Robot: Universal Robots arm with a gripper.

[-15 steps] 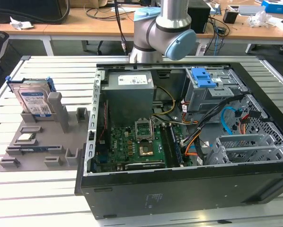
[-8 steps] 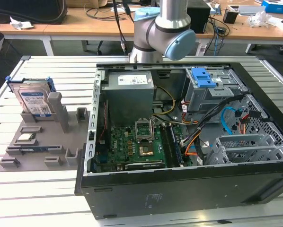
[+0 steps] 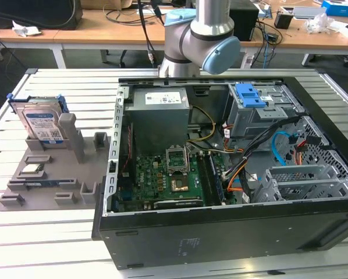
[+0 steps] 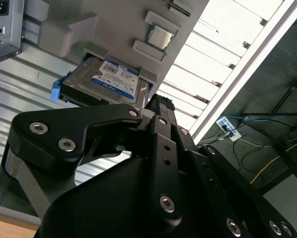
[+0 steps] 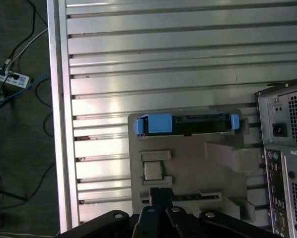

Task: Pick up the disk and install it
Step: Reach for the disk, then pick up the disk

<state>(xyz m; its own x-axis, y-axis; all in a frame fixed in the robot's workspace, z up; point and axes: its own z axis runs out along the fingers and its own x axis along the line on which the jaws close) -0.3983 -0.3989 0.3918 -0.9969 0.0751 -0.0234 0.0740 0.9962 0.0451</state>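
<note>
Disk [image 3: 43, 125] stands on edge in a slot of the grey holder [image 3: 69, 174], at nine o'clock from the computer case [image 3: 220, 238] in the exterior view, probably so its top edge is free for grasping. Gripper [image 5: 161, 192] hangs over the holder, jaws closed, empty.

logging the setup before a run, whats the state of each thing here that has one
disk, standing on edge in the grey holder, not gripped
claw, shut, empty, apart from the disk
computer case, lying on its side, side panel off
chip, lying flat in a holder pocket
drive cage, fitted in the case, blue latch on top
</note>
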